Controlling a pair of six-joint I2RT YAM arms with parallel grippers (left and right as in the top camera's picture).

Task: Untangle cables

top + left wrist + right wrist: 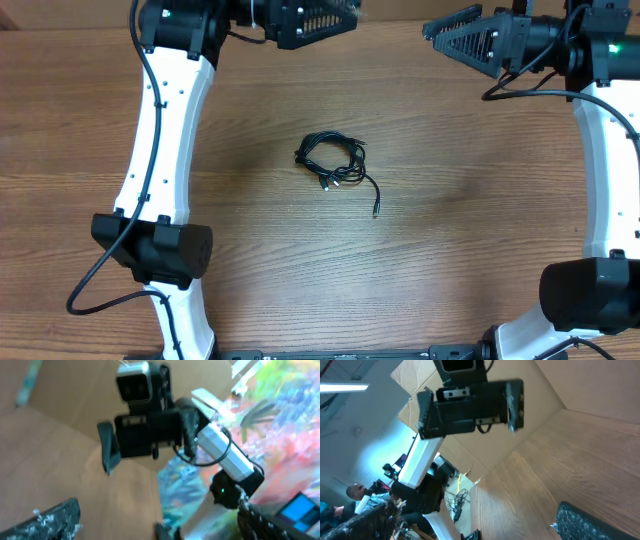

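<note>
A small tangle of thin black cables [335, 165] lies on the wooden table [450, 250] near its middle, with one loose end trailing toward the front right. My left gripper [345, 22] is open and empty, raised at the back left of centre, far behind the cables. My right gripper [440, 32] is open and empty, raised at the back right. The two grippers face each other. In the left wrist view its fingers [155, 525] are spread wide apart; in the right wrist view its fingers [485, 522] are spread too. The cables show in neither wrist view.
The arm bases stand at the front left [160, 250] and front right [590, 295]. A cardboard wall [600, 380] stands behind the table. The left wrist view shows the right arm [150, 425]; the right wrist view shows the left arm [470, 402].
</note>
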